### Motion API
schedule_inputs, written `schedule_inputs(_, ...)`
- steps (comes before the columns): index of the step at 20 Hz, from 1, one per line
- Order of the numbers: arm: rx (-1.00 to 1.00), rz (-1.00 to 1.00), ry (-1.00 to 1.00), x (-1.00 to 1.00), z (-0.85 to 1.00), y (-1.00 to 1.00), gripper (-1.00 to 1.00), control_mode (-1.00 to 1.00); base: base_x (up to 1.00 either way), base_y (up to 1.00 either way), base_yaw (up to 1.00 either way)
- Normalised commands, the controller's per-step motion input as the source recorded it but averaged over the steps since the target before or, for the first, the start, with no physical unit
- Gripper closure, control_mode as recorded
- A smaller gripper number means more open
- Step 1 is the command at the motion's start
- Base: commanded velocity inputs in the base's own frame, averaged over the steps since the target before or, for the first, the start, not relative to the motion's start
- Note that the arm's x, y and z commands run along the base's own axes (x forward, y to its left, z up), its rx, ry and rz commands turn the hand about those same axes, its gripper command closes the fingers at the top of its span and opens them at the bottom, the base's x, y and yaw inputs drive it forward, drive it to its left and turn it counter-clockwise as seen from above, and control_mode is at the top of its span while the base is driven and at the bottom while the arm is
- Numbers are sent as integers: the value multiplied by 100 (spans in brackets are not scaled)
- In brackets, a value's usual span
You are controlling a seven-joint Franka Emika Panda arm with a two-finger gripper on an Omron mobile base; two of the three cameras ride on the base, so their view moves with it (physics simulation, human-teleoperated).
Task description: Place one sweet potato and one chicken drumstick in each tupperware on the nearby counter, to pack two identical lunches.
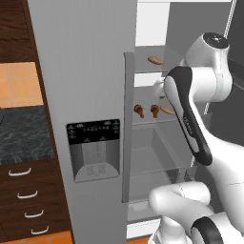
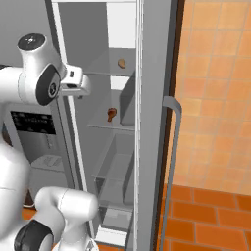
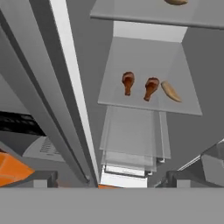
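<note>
Fridge point(image 1: 86, 71) standing open, right-hand door point(image 2: 154, 122) swung wide. Gripper point(image 3: 107, 178) in front of the opening, jaws spread wide, nothing between them.

Middle glass shelf point(image 3: 144, 57) carrying three items in a row: two chicken drumsticks point(image 3: 127, 82) point(image 3: 151, 88) side by side, bulbous ends up in the hand view, thin bone ends toward the shelf edge, apart from each other; one sweet potato point(image 3: 170, 91) just beside the second drumstick, not clearly touching it. Second sweet potato point(image 1: 155, 60) alone on the shelf above (partly cropped in the hand view). Counter point(image 1: 24, 136) visible left of the fridge, past the dispenser panel point(image 1: 93, 150); tupperware not identifiable from these frames. Nothing packed yet, judging by all four items on the shelves.

Risks noted:
- Close spacing of second drumstick and sweet potato: a wide approach likely to nudge the neighbour, or to pinch both.
- Rounded, tapered shapes on smooth glass: prone to rolling or sliding toward the back under an off-centre pinch.
- Tight quarters: upper shelf and door edge near the hand, so contact on entry or withdrawal plausible.
- Long carry to the counter: weak grasp on a thin bone end liable to slip.
</note>
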Motion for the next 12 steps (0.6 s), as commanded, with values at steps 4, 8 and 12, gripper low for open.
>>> schedule_inputs(4,0,0,-1,56,57,-17,-100,-100,0,0,0)
schedule_inputs(8,0,0,0,62,44,-23,-100,-100,0,0,0)
schedule_inputs(12,0,0,-4,71,19,-31,-100,-100,0,0,0)
